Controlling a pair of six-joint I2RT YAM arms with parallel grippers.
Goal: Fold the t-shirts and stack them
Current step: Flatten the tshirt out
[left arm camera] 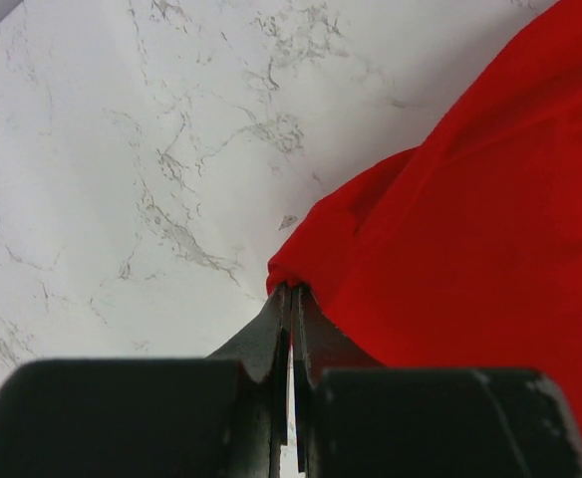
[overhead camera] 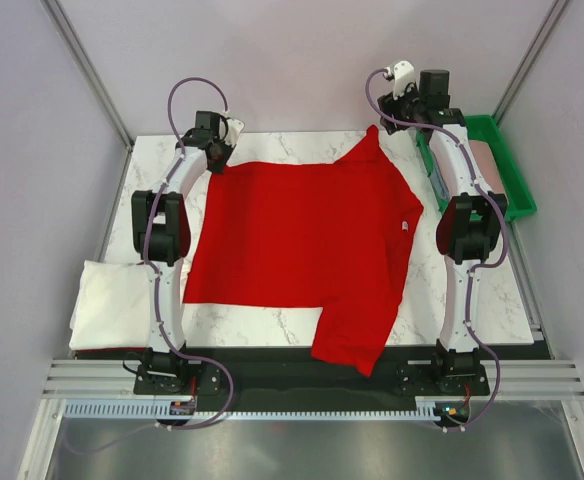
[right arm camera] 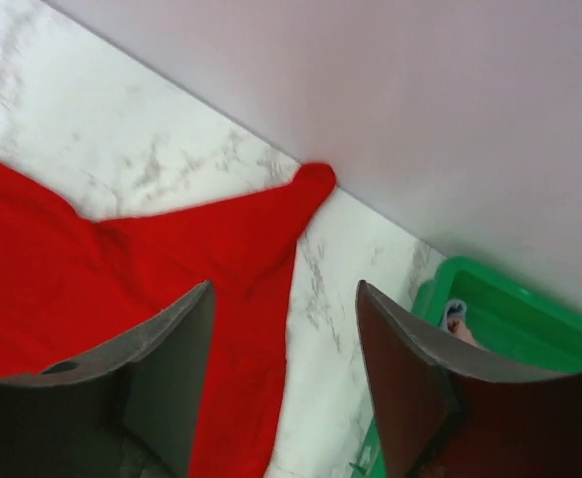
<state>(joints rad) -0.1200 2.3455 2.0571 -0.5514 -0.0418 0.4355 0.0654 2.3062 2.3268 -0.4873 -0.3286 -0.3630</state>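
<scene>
On the left edge, got the white shirt (overhead camera: pixel 117 300) looking folded. Got the red shirt (overhead camera: pixel 302 250) flat in the middle, far-left corner pinched in the left gripper (left arm camera: pixel 291 295); right gripper (right arm camera: pixel 283 291) spread wide, empty, above the far sleeve. Leaves that plus the pink shirt (overhead camera: pixel 488 165) in the tray (overhead camera: pixel 520 196).

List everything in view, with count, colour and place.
red t-shirt: 1, bright red, spread flat mid-table
white t-shirt: 1, white, folded at the table's near left edge
pink cloth: 1, dusty pink, inside the tray
tray: 1, green, far right of the table
table: 1, white marble
left gripper: 1, black, shut on the red t-shirt's far left corner
right gripper: 1, black, open near its far sleeve
</scene>
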